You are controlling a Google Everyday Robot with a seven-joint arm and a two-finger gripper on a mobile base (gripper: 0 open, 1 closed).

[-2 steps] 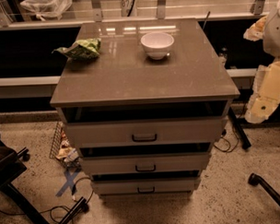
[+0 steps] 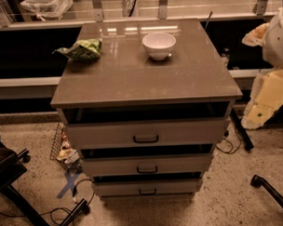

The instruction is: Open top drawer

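The top drawer is the uppermost of three pale grey drawers in a cabinet under a brown glossy top. It has a small dark central handle. Its front stands a little out from the cabinet, with a dark gap above it. My gripper is the pale white and yellowish shape at the right edge of the camera view. It hangs beside the cabinet's right side, apart from the drawer and its handle.
A white bowl and a green crumpled bag lie on the cabinet top. Two shorter drawers sit below the top one. A wire basket, cables and a chair base are on the floor at left. A dark leg is at right.
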